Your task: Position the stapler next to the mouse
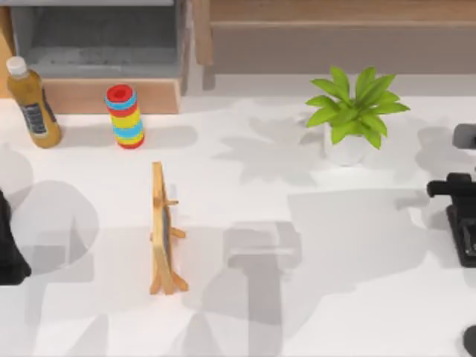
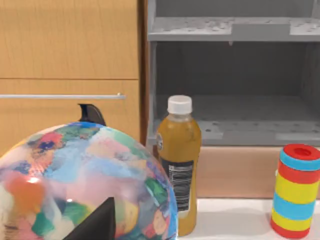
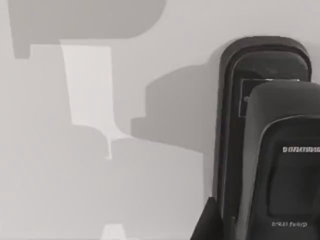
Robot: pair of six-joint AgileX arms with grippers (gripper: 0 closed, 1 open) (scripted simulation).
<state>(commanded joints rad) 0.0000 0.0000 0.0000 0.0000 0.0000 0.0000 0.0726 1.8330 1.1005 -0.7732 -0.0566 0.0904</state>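
Lying flat on the white counter at its far right edge: stapler (image 1: 465, 236), slim, black, oblong, partly cut off in the top view. Showing close up in the right wrist view (image 3: 265, 145): rounded end, raised dark-grey top arm, small white lettering. Mouse: cannot tell where.

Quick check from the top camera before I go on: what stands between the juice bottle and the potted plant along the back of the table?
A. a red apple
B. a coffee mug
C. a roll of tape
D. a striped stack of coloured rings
D: a stack of coloured rings, banded red, blue and yellow, stands upright right of the juice bottle and well left of the potted plant.
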